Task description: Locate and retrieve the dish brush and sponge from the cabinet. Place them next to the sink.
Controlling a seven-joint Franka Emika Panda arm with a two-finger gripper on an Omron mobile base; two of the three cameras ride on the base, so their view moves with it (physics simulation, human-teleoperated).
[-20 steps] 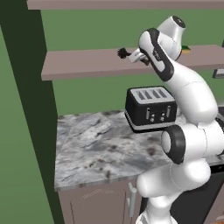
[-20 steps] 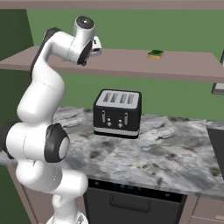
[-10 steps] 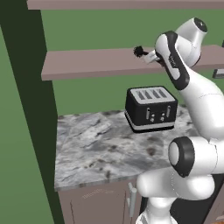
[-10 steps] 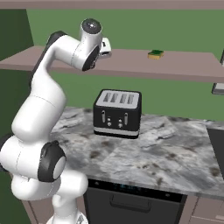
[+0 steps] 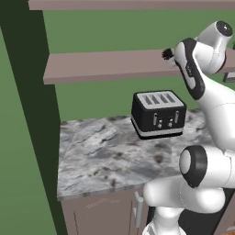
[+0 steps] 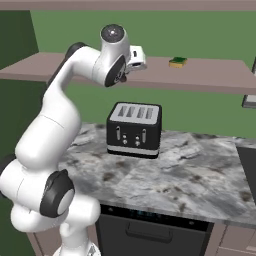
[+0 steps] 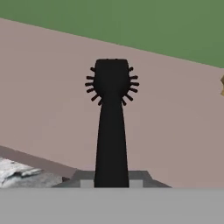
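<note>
Dish brush (image 7: pixel 111 122) runs up the middle of the hand view, its slim black handle rising from the bottom centre to a round bristled head just above the frame's centre. The pincer (image 7: pixel 111 183) is closed on the lower end of that handle. Behind the brush lies the mauve-brown shelf board of the cabinet (image 7: pixel 175 131), with the green back wall across the top of the frame.

In the left base view the bristled head (image 5: pixel 167 54) pokes out at the upper right, just left of the white arm and level with the middle shelf (image 5: pixel 101 66). In the right base view the white hand (image 6: pixel 134 57) sits at upper centre, over the front edge of that shelf.

Sponge (image 6: pixel 178 62), green on top of yellow, lies on the same shelf at the upper right of centre in the right base view, near the hand but apart from it.

A black toaster (image 6: pixel 134 130) stands on the marbled grey surface (image 6: pixel 190 185) below the shelf, in the centre of the frame.
</note>
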